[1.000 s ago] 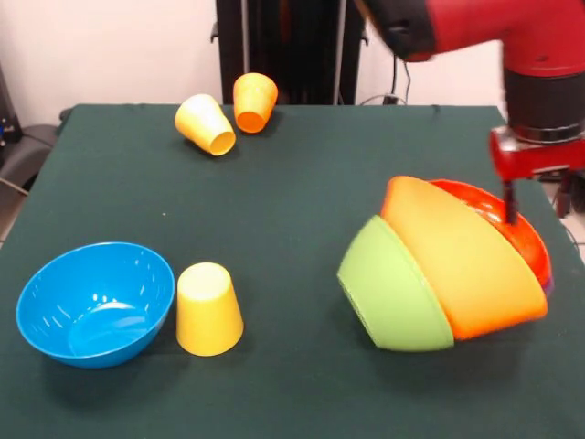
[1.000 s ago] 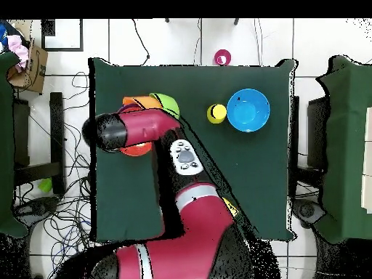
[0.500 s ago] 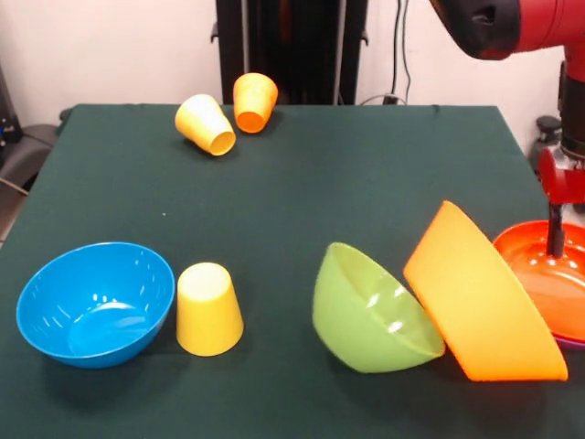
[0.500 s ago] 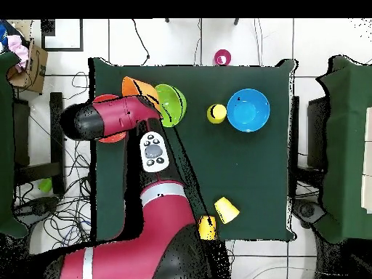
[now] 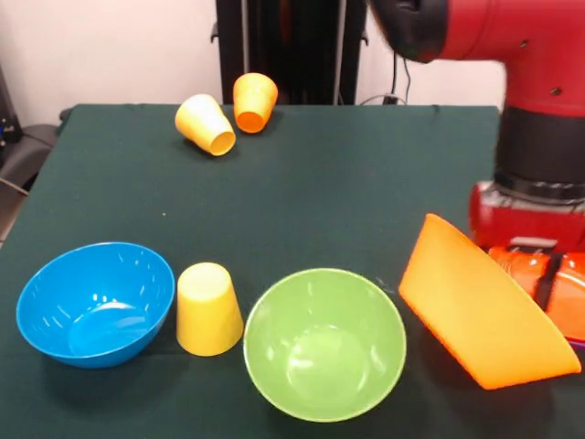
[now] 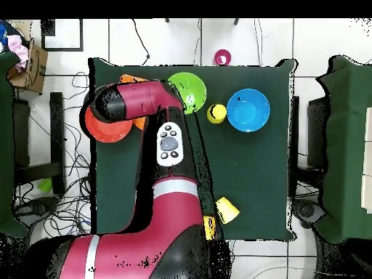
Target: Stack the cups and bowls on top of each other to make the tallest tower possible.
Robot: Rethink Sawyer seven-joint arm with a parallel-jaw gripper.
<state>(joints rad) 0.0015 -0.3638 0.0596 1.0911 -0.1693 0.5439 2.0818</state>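
My gripper hangs at the right edge of the table, open at the rim of the red-orange bowl, one finger inside it. The large orange bowl leans tilted against that bowl's front. The lime green bowl sits upright and alone on the cloth. A blue bowl stands at the left with a yellow cup upside down beside it. A yellow cup and an orange cup lie at the far side. In the overhead view the arm covers the gripper.
A purple bowl's edge peeks under the red-orange bowl. A small magenta-red bowl lies off the table on the floor. The green table ends close to my gripper. Cables and chairs ring the table.
The tilted stack came apart. The green bowl rolled off and settled upright nearer the middle; the orange bowl slid off and leans. My gripper swung right, then back left.
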